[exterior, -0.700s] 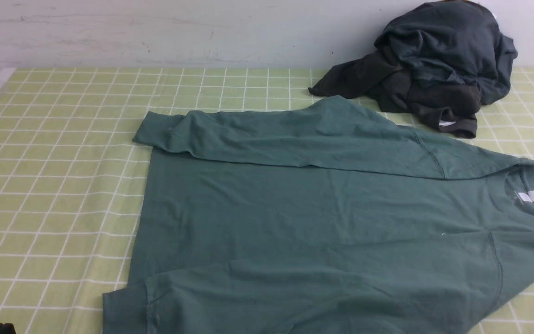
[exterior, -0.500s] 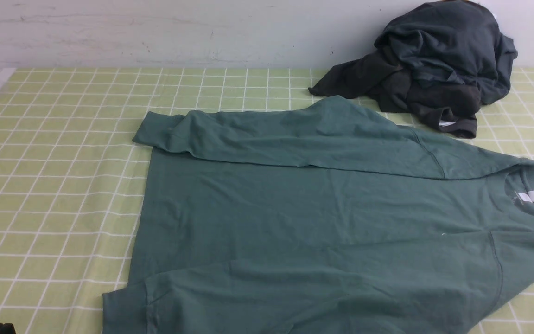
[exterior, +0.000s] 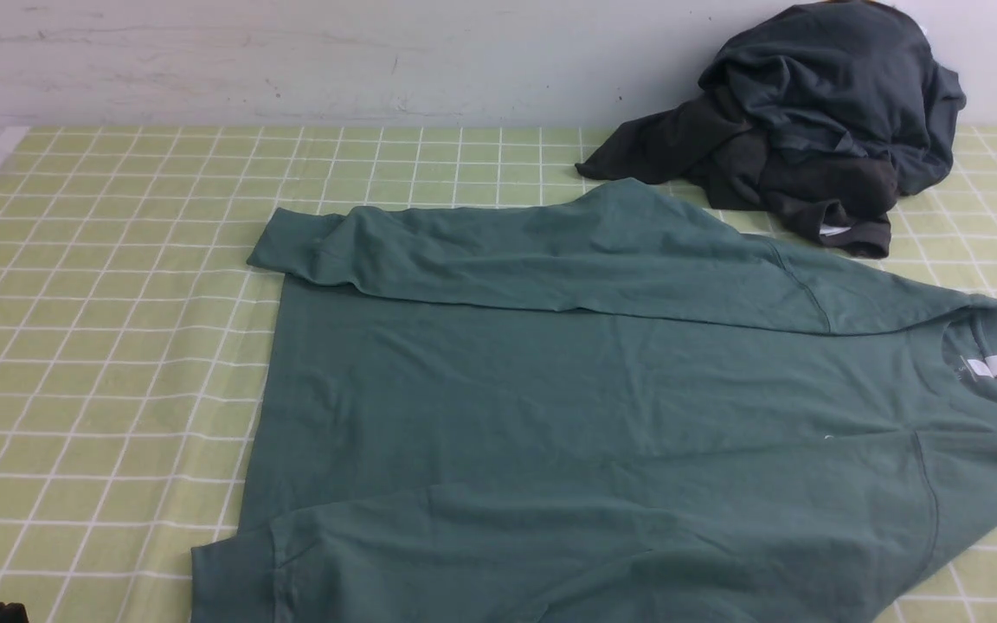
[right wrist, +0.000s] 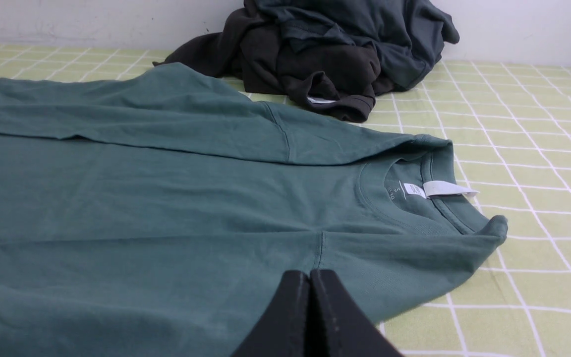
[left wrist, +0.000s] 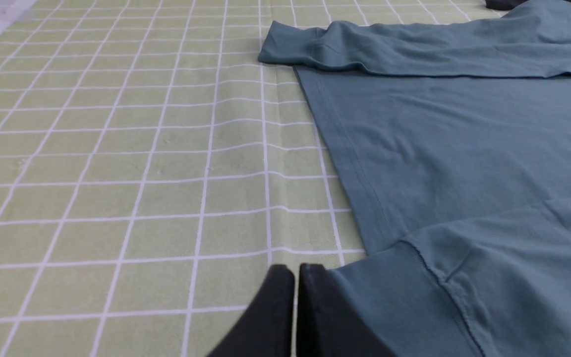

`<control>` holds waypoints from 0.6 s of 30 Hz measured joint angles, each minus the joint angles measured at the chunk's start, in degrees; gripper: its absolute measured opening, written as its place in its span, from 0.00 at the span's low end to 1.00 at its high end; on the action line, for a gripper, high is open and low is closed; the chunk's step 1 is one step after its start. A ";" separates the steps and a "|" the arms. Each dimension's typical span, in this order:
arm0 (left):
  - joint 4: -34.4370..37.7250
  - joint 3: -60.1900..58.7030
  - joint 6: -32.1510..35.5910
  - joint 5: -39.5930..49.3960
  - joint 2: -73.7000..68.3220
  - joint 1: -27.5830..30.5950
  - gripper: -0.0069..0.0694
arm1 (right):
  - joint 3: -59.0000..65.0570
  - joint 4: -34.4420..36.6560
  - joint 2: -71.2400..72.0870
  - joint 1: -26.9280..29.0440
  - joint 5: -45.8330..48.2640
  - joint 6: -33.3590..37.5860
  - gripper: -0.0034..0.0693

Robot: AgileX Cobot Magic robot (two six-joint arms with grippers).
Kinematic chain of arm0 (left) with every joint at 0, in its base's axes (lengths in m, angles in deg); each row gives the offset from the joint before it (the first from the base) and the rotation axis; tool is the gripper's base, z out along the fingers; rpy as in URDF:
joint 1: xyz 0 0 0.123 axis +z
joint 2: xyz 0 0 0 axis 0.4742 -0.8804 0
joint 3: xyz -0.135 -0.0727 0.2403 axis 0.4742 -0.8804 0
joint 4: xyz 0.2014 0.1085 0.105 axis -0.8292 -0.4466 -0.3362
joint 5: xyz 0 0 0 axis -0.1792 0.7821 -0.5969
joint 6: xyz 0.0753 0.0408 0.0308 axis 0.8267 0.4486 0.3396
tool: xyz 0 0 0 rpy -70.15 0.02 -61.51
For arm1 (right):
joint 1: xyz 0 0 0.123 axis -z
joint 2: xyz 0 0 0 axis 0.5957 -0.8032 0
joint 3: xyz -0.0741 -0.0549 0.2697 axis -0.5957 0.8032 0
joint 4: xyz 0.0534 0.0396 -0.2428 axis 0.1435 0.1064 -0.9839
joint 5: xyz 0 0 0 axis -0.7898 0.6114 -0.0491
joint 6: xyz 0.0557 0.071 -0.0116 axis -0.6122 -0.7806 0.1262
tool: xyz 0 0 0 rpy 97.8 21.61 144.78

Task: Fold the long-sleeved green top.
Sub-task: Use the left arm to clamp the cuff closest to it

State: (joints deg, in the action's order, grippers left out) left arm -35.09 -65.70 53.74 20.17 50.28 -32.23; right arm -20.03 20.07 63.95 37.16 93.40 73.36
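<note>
Checked cloth [exterior: 118,346] open on L, green top [exterior: 602,415] hem alongside

Teal-green top [exterior: 550,415] on yellow-green white-gridded cloth [exterior: 100,346].

Right gripper [right wrist: 310,276]: black fingers pressed together, nothing between them, over near shoulder area of green top [right wrist: 142,198]; contact unclear. Top spread flat on green checked tablecloth [right wrist: 528,148]; far sleeve [right wrist: 117,114] folded across body. Collar [right wrist: 372,201] faces open cloth, white label [right wrist: 439,189] sticking out. Heap of dark clothes [right wrist: 325,54] beyond top, against pale wall [right wrist: 67,22].
</note>
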 joint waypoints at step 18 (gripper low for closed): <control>-1.22 -0.38 0.24 -15.43 0.00 0.00 0.09 | 0.35 -0.86 0.00 0.00 -12.49 0.50 0.03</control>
State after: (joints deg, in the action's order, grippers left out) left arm -36.31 -66.08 53.98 4.74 50.28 -32.23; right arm -19.68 19.21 63.95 37.16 80.91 73.86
